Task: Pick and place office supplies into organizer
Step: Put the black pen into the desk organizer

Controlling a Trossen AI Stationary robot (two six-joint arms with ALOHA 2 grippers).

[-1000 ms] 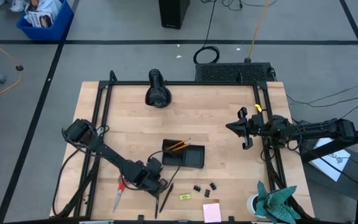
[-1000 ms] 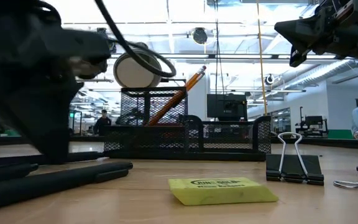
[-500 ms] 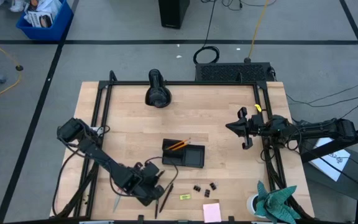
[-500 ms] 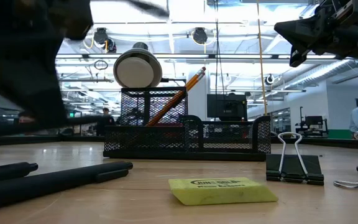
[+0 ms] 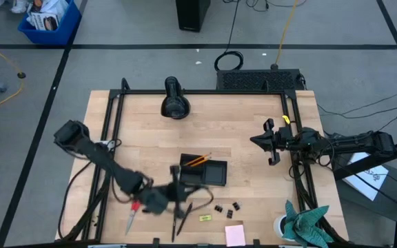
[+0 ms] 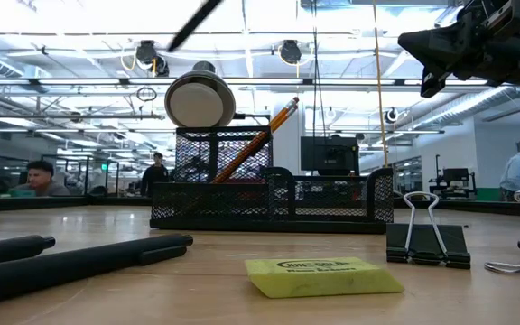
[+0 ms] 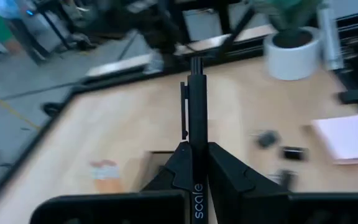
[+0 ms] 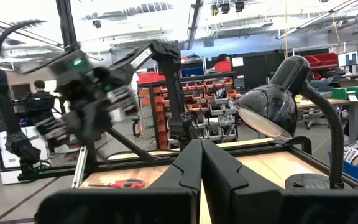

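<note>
The left gripper (image 7: 194, 163) has its fingers clamped on a black pen (image 7: 195, 106), which stands up straight out from between them. In the high view this gripper (image 5: 174, 195) hangs high over the near part of the table, blurred, just in front of the organizer (image 5: 204, 172).

Closest to it, just beside it toward the table's near edge, lie two more black pens (image 5: 182, 219); in the low view they rest flat on the wood (image 6: 70, 262). On its outer side, toward the table's left edge, lie the red-handled scissors (image 5: 131, 216). A little farther on its other side sit a small yellow piece (image 5: 205, 218), a few tiny binder clips (image 5: 227, 207) and, at the near edge, the pink sticky-note pad (image 5: 235, 235).

Just beyond the gripper is the black mesh organizer (image 6: 269, 203), with two orange pencils (image 5: 198, 161) leaning in its taller compartment (image 6: 264, 135).

Farther back stands a black lamp (image 5: 174, 102) near the far edge of the table (image 5: 240, 131).

Well apart, over the table's right edge, the right gripper (image 5: 271, 143) waits with its fingers together (image 8: 201, 165), holding nothing.
</note>
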